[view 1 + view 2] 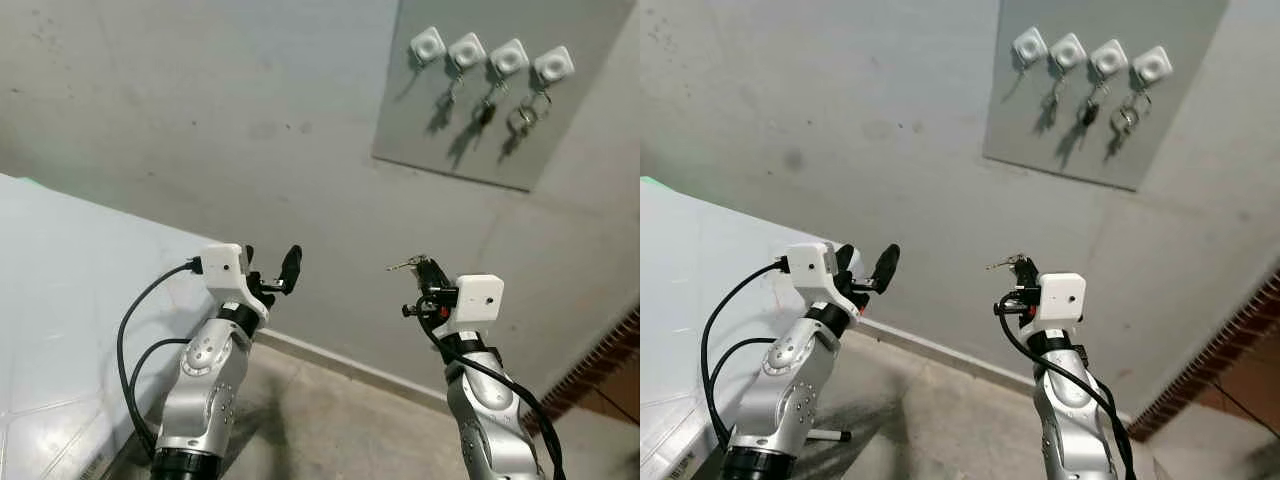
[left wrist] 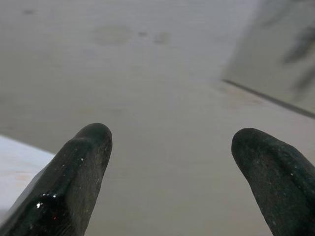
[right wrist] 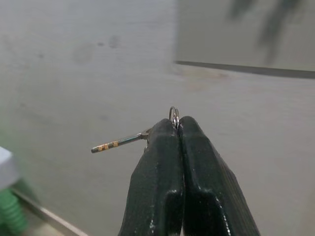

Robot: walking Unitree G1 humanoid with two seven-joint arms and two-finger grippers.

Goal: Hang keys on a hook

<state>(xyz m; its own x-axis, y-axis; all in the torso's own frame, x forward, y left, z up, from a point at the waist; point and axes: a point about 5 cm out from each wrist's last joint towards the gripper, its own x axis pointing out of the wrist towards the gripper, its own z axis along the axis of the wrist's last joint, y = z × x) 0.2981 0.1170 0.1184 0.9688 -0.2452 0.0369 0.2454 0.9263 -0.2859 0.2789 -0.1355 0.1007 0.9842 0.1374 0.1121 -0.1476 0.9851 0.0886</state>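
The right gripper (image 3: 178, 123) pinched a small silver key on a ring (image 3: 120, 142) well below the grey wall panel's four white hooks (image 1: 428, 44), so hanging remained, while the left gripper (image 2: 170, 147) stood open.

You face a grey wall (image 1: 200, 120) marked by a few dark smudges (image 1: 792, 158). A paler grey panel (image 1: 440, 130) is fixed high on it, toward its right edge. To your left lies a white tiled surface (image 1: 60, 290). A pale baseboard (image 1: 340, 362) meets the concrete floor (image 1: 330, 430), and brickwork (image 1: 600, 365) shows at lower right.
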